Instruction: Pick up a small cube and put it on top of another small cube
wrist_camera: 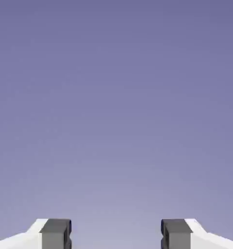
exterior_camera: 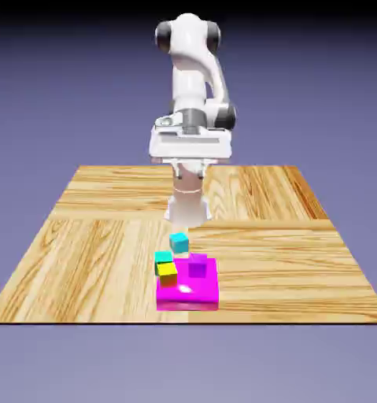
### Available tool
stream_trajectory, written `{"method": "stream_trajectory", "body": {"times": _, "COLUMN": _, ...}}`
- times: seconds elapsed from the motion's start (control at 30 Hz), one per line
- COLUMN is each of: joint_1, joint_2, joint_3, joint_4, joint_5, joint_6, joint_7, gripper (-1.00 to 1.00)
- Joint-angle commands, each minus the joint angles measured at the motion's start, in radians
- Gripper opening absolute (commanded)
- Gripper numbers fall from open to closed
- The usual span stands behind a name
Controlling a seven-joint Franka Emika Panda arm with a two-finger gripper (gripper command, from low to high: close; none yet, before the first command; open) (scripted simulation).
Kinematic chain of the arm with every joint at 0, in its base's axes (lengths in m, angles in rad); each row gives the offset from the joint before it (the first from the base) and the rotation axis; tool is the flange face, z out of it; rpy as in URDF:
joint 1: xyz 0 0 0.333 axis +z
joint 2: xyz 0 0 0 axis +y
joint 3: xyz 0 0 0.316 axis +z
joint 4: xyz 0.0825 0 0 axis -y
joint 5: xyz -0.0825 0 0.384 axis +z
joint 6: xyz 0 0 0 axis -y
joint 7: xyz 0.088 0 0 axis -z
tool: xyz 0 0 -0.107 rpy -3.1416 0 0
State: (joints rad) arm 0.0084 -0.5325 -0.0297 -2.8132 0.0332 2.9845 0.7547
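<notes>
Four small cubes, one slab, one arm. The blue cube point(exterior_camera: 179, 242) sits on the desk point(exterior_camera: 262, 260), on the arm point(exterior_camera: 189, 75) side of the magenta slab point(exterior_camera: 189, 296), near the teal cube point(exterior_camera: 163, 260), yellow cube point(exterior_camera: 168, 275) and purple cube point(exterior_camera: 197, 265). Wood-grain desktop, plain blue-violet backdrop point(exterior_camera: 65, 102). The pincer point(wrist_camera: 116, 233) stands apart; its fingers are cut off in the hand view. The yellow cube partly hides the teal one
</notes>
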Motion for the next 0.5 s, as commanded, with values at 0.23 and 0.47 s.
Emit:
{"method": "stream_trajectory", "body": {"times": 0.23, "joint_1": -0.024, "joint_2": 0.249, "joint_3": -0.197, "joint_4": -0.021, "joint_5": 0.22, "joint_6": -0.348, "joint_7": 0.091, "gripper": 0.0}}
{"method": "stream_trajectory", "body": {"times": 0.47, "joint_1": -0.045, "joint_2": 0.467, "joint_3": -0.37, "joint_4": -0.04, "joint_5": 0.413, "joint_6": -0.652, "joint_7": 0.17, "gripper": 0.0}}
